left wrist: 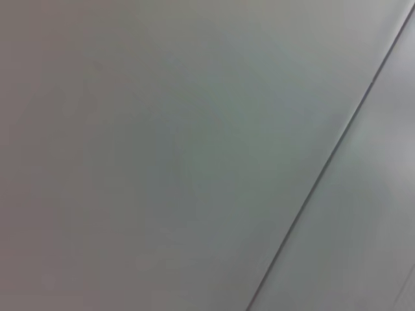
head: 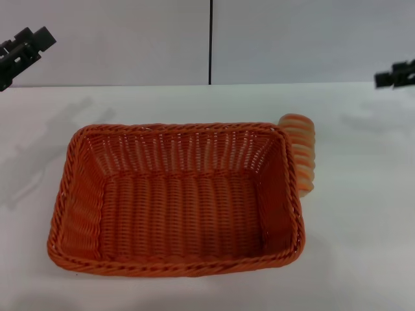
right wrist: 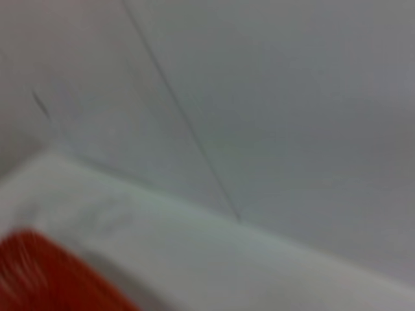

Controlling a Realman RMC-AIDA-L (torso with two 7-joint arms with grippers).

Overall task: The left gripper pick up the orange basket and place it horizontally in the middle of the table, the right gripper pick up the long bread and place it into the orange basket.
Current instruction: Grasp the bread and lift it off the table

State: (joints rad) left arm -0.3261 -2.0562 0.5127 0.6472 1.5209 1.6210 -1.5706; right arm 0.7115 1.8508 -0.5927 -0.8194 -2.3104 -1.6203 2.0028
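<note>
The orange basket (head: pixel 175 201) lies flat and lengthwise across the middle of the white table (head: pixel 363 214), with nothing inside it. The long bread (head: pixel 301 150), striped orange and cream, rests on the table against the basket's outer right side near its far corner. My left gripper (head: pixel 23 52) is raised at the far left edge of the head view, well away from the basket. My right gripper (head: pixel 395 74) is raised at the far right edge, apart from the bread. A corner of the orange basket (right wrist: pixel 45 278) shows in the right wrist view.
A grey wall with a dark vertical seam (head: pixel 211 42) stands behind the table. The left wrist view shows only that wall and a seam (left wrist: pixel 331 162).
</note>
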